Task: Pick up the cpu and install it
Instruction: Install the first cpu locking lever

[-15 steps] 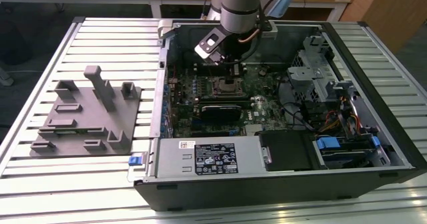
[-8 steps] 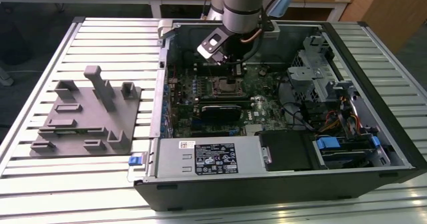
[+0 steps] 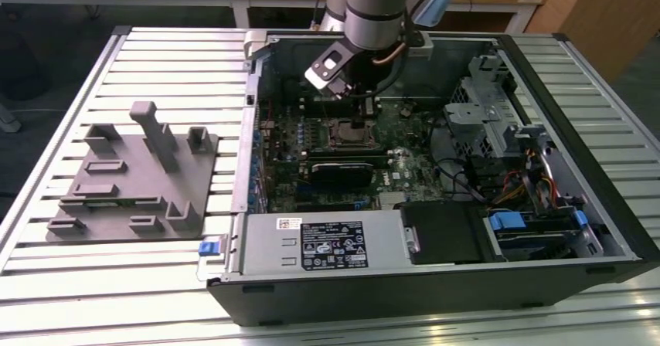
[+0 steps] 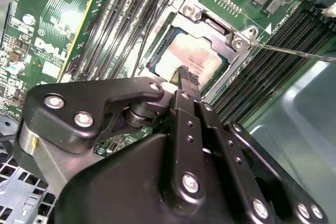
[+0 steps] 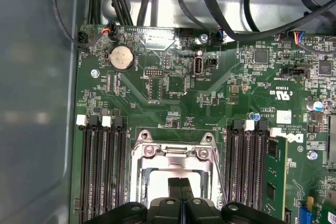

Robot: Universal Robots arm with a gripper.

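An open black computer case (image 3: 577,276) lies on its side on a ribbed metal bench (image 3: 93,284), its green circuit board (image 3: 413,168) facing up. The grey tubular arm (image 3: 372,6) reaches down into the case, and the gripper (image 3: 358,119) hangs directly over the socket (image 3: 351,135) near the middle of the board.

In the second wrist view the gripper (image 4: 184,77) is matte black metal studded with round silver screws, and its two slim fingers (image 4: 187,80) are pressed together with no gap visible between them, ending in a ribbed tip. That tip sits on, or just above, the cpu (image 4: 202,56); whether it touches cannot be told. The cpu is a flat square chip with a pale, shiny metal top, lying inside the socket (image 4: 220,35), whose bright steel frame with screw heads at the corners surrounds it. The gripper has hold of nothing.

In the first wrist view the closed fingers (image 5: 180,187) point at the same steel-framed socket (image 5: 173,156), where the pale cpu (image 5: 157,182) shows beside them. Long black memory slots (image 5: 102,166) run along both sides of the socket, and a round silver coin battery (image 5: 121,57) sits further up the board.

On the bench at the exterior view's left, well apart from the case, rests a grey plastic fixture (image 3: 134,180) of blocky steps and upright posts.
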